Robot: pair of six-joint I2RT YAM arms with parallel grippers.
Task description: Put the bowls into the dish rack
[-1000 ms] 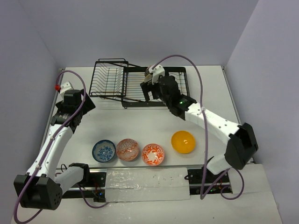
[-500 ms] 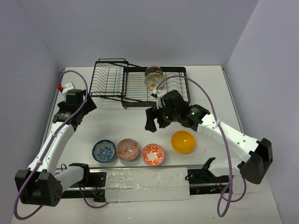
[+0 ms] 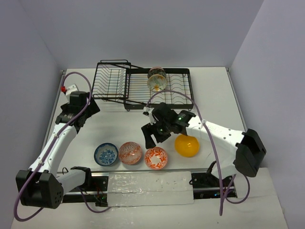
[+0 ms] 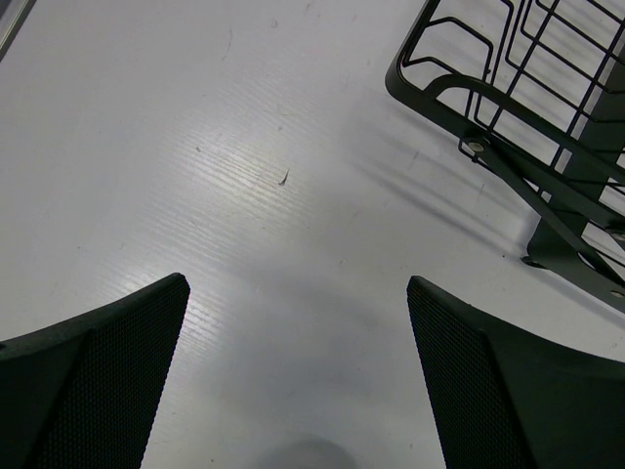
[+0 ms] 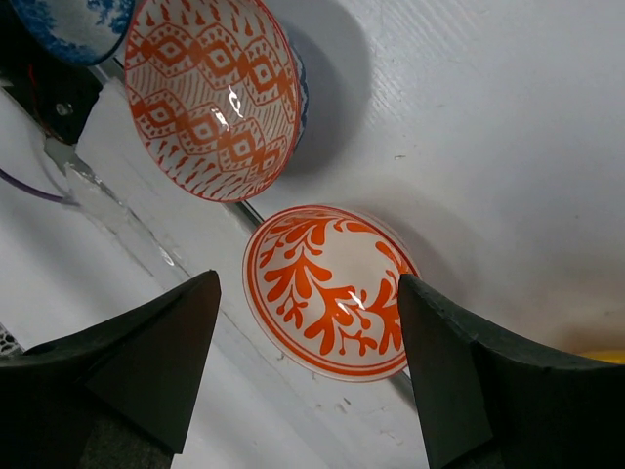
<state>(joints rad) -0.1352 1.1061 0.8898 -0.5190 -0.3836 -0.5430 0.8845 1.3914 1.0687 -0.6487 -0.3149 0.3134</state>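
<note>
From above: right claw [image 3: 150, 140] spread, empty, just over the orange-red floral bowl [image 3: 156, 158]; yellow bowl [image 3: 186, 145] close beside, dish rack [image 3: 119, 83] well beyond. Left wrist: left claw [image 4: 295, 281] released over bare table [image 4: 244, 147], dish rack ahead-right. Right wrist: floral bowl between the fingers, pink-red bowl [image 5: 210, 98] ahead-left.

it looked like a robotics lab cell: a white desk [image 3: 214, 90] boxed in by plain lilac-grey walls [image 3: 157, 28], a left arm [image 3: 56, 143] and a right arm [image 3: 217, 131] bolted to a taped rail [image 3: 152, 183] at its near edge, purple cables [image 3: 76, 73] looping loose.
</note>
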